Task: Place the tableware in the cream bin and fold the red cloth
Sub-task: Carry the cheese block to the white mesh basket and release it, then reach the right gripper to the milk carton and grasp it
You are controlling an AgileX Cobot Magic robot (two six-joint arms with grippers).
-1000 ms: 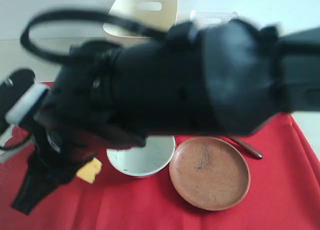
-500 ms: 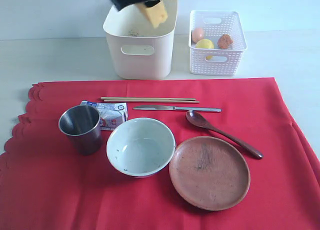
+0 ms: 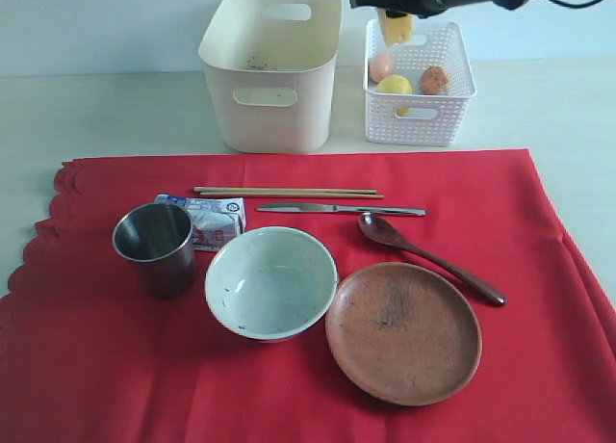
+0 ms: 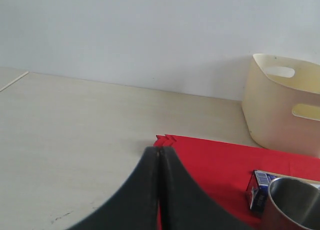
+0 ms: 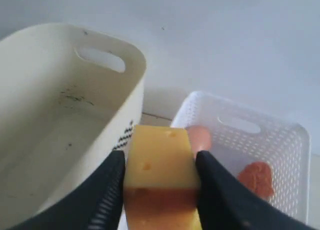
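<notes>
On the red cloth [image 3: 539, 231] lie the steel cup [image 3: 154, 246], speckled bowl [image 3: 271, 282], wooden plate [image 3: 403, 332], dark spoon [image 3: 428, 255], chopsticks [image 3: 287, 192] and knife [image 3: 337, 209]. The cream bin [image 3: 269, 125] stands behind the cloth with no tableware in it. My right gripper [image 3: 395, 17] hangs over the white basket's near-left corner, shut on a yellow cheese block [image 5: 160, 165]. My left gripper [image 4: 159, 152] is shut on nothing, over the table by the cloth's scalloped corner, and is out of the exterior view.
The white lattice basket [image 3: 419, 125] right of the bin holds an egg [image 3: 381, 66], a lemon [image 3: 394, 85] and a brown-orange food [image 3: 434, 78]. A small blue-and-white carton [image 3: 214, 219] lies beside the cup.
My right arm has lifted the cheese from beside the cup, carried it over the cream bin and on to above the white basket. The tableware has not moved.
</notes>
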